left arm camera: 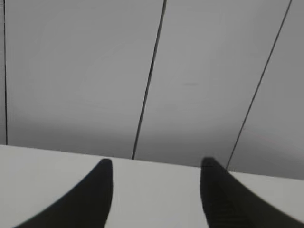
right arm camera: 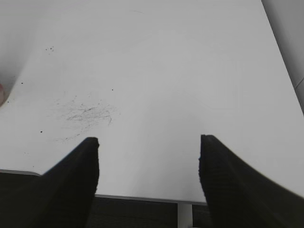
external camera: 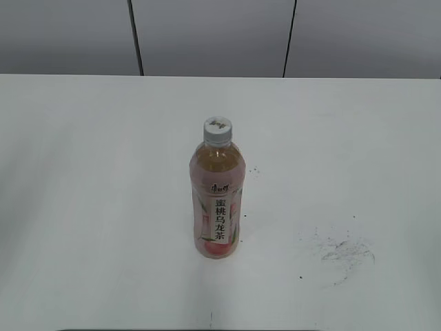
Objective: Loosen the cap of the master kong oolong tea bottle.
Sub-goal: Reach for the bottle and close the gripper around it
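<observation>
The master kong oolong tea bottle point(external camera: 216, 207) stands upright near the middle of the white table point(external camera: 83, 207), its pink peach label and white strip of black characters facing the camera. Its white-grey cap point(external camera: 217, 129) sits on the neck, dark mark on top. Neither arm shows in the exterior view. My left gripper point(left arm camera: 156, 164) is open and empty, seen over the table's far edge, with no bottle in its view. My right gripper point(right arm camera: 148, 140) is open and empty above the table's front edge; a sliver of the bottle's pink base point(right arm camera: 2, 94) shows at the left edge.
A patch of dark scuff marks point(external camera: 344, 252) lies on the table right of the bottle; it also shows in the right wrist view point(right arm camera: 88, 114). A grey panelled wall point(external camera: 207, 34) stands behind the table.
</observation>
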Motion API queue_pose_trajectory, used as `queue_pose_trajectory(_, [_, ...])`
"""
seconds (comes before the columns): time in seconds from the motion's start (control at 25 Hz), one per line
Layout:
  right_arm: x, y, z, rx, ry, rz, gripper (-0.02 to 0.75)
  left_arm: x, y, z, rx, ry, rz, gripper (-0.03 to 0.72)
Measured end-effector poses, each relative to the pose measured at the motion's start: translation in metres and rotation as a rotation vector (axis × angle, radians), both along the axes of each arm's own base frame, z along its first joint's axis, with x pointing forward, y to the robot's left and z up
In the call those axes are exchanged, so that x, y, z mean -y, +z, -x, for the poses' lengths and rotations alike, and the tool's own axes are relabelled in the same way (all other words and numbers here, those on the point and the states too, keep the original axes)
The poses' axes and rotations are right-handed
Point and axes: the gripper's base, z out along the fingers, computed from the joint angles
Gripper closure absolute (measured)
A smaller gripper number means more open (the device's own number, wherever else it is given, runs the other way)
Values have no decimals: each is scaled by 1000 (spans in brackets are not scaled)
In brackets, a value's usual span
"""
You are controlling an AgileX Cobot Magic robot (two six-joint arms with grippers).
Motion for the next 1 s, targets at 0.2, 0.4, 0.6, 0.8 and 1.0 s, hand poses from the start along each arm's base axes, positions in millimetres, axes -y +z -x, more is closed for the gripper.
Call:
queue_pose_trajectory(0.2, [0, 0, 0, 0, 0, 0, 237, 0, -4, -52, 29, 45, -16, 181])
queue_pose_trajectory(0.4, [0, 0, 0, 0, 0, 0, 237, 7, -20, -95, 33, 25, -104, 112])
queue_pose_trajectory(0.6, [0, 0, 0, 0, -1, 1, 237, 41, -47, -117, -43, -165, -242, 104])
queue_pose_trajectory(0.8, [0, 0, 0, 0, -1, 0, 237, 70, -61, -114, -126, -306, -252, 104])
queue_pose_trajectory(1.0, [0, 0, 0, 0, -2, -2, 237, 87, -75, -101, -187, -398, -214, 104])
